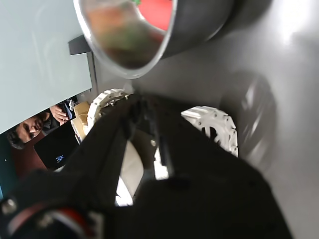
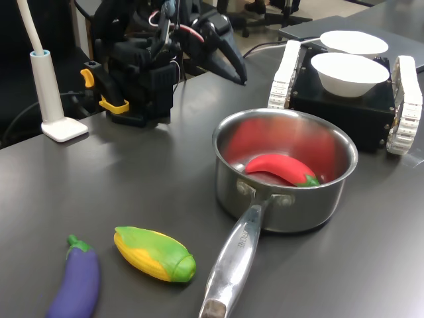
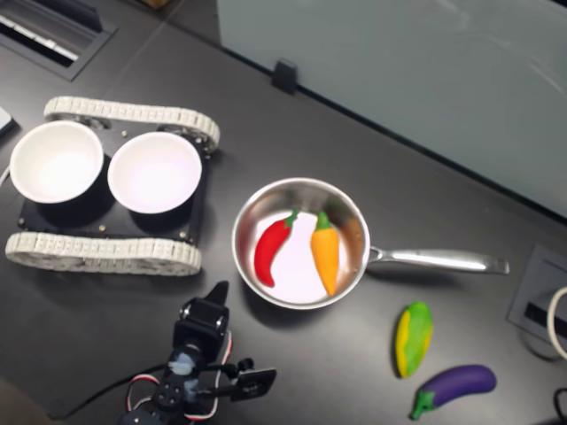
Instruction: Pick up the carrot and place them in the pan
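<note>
The orange carrot lies inside the steel pan, next to a red chili pepper, with its green end toward the far rim. In the first exterior view the pan's near wall hides the carrot and only the chili shows. My gripper is folded back near the arm's base, apart from the pan, its jaws together on nothing. In the first exterior view the gripper points down behind the pan. In the wrist view its dark fingers fill the foreground below the pan.
A black tracked base carries two white bowls at the second exterior view's left. A corn cob and a purple eggplant lie beside the pan's handle. A white lamp post stands by the arm's base. A person shows in the wrist view.
</note>
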You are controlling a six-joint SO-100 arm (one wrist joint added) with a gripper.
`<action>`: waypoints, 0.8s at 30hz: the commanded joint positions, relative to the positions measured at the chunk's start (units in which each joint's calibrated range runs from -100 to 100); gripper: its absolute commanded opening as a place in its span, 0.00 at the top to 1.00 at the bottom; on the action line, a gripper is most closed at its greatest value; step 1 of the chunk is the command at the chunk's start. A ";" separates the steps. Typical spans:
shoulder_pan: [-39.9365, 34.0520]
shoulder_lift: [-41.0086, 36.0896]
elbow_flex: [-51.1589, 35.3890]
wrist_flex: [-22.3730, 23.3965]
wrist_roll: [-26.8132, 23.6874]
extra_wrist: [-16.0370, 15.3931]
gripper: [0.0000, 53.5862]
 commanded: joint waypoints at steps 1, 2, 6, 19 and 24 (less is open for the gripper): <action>1.20 -0.16 1.27 -0.48 0.10 0.24 1.00; 1.43 -0.16 1.82 -0.65 0.10 0.08 1.00; 2.92 -0.16 3.55 -0.82 0.73 -1.44 1.00; 7.04 -0.16 9.09 -0.14 0.88 -1.69 1.00; 7.62 -0.16 11.72 -0.22 1.03 -1.69 1.00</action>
